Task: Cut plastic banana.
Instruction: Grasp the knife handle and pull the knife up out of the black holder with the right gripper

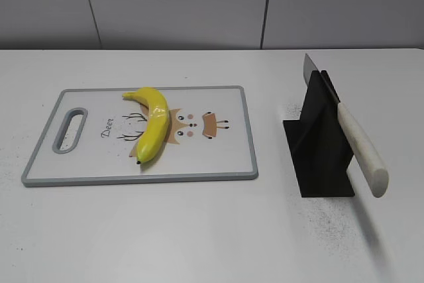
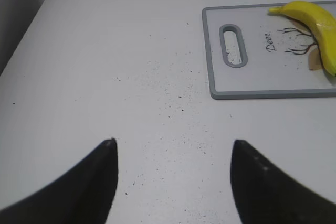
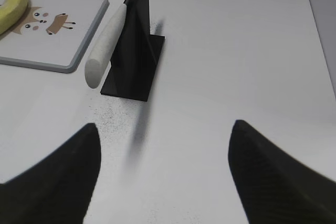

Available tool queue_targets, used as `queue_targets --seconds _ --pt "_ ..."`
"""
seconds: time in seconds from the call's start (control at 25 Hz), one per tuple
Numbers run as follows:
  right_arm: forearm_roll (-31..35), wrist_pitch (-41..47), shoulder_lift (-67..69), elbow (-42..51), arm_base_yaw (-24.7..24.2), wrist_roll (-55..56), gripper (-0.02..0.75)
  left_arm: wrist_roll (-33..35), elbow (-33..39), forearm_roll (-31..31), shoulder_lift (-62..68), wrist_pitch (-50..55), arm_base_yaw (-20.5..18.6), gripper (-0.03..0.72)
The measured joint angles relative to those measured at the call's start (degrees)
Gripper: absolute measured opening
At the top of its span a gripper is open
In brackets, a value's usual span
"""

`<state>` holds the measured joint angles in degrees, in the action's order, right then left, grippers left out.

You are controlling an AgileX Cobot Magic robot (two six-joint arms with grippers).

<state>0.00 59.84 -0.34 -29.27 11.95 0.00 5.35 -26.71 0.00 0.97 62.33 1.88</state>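
One plastic banana (image 1: 154, 124) on cutting board (image 1: 225, 157)

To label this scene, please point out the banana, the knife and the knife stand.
plastic banana (image 1: 154, 126): exterior view, middle of its yellow body.
knife (image 1: 361, 152): exterior view, its white handle.
knife stand (image 1: 318, 138): exterior view, its black upright wall.

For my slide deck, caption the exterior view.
Plastic banana lies on cutting board; knife rests in black stand.
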Motion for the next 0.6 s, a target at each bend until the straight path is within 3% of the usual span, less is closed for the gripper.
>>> queue_targets --seconds 0.6 --pt "0.0 0.0 0.0 0.0 0.0 0.0 0.572 0.0 0.0 0.0 0.0 0.0 0.0 0.599"
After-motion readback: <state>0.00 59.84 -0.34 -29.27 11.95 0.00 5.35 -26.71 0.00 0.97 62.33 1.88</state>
